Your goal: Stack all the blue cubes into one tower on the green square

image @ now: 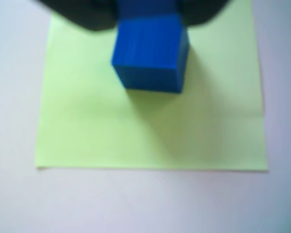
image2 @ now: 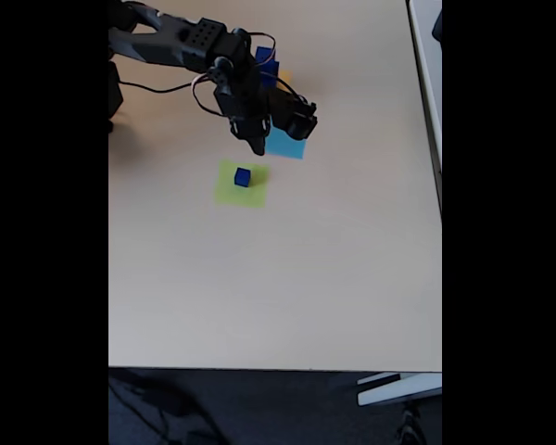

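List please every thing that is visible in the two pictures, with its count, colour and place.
blue cube on the green square: one, dark blue, standing on the green paper, toward its upper part in the fixed view; close up in the wrist view.
blue cubes behind the arm: dark blue, partly hidden by the arm near the top of the fixed view; the count cannot be told.
green square: one, lime green, flat on the table, middle-left in the fixed view.
light-blue square: one, flat, up and right of the green one, partly under the arm.
table: one, beige.
cable: dark, hanging along the arm.
arm: one, black, coming from the upper left.
gripper: one, black, above the green square's upper edge; whether open or shut cannot be told.
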Robot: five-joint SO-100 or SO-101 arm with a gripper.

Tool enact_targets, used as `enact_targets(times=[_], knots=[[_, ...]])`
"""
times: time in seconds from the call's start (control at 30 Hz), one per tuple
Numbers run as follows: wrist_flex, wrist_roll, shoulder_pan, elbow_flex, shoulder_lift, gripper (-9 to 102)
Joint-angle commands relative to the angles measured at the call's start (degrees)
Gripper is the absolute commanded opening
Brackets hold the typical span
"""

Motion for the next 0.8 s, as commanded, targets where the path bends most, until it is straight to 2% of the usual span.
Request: enact_targets(times=[0.0, 0.4, 0.77], knots=[[-2.64, 0.35, 0.62, 0.79, 0.09, 0], [-10.63, 0.35, 2.9, 13.01, 3.16, 0], [-11.51, 0.35, 3.69, 14.59, 3.78, 0]])
